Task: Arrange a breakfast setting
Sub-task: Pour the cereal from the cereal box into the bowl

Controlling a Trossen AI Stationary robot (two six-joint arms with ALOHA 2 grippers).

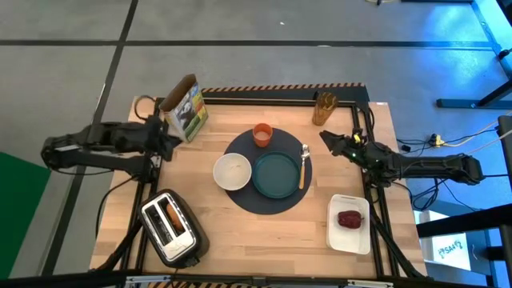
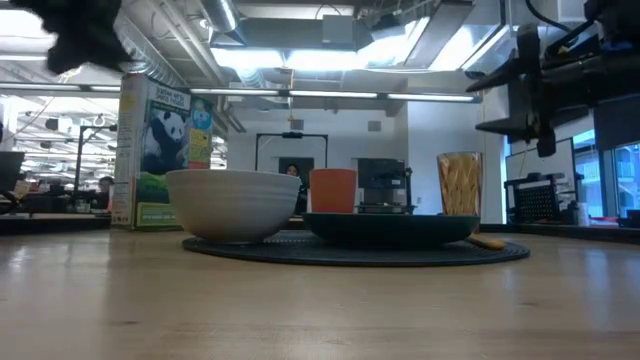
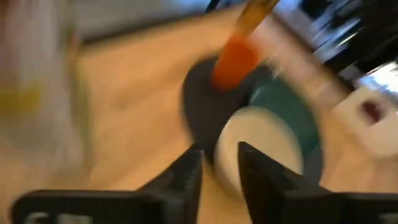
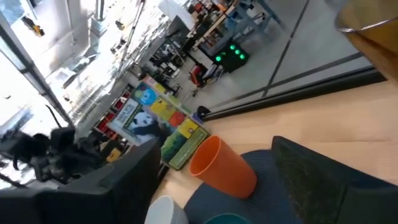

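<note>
beside the cereal box (image 1: pixel 186 110), the left hand (image 1: pixel 170 142) hangs released; it should grip squarely before pouring into the bowl (image 1: pixel 232 170).

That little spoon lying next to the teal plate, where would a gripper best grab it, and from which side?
Probably by the pale wooden handle of the spoon, near its middle, coming straight down from above. It lies flat on the dark mat, close along the teal plate, so fingers would best straddle the thin handle across its width. The right gripper is nearest.
</note>
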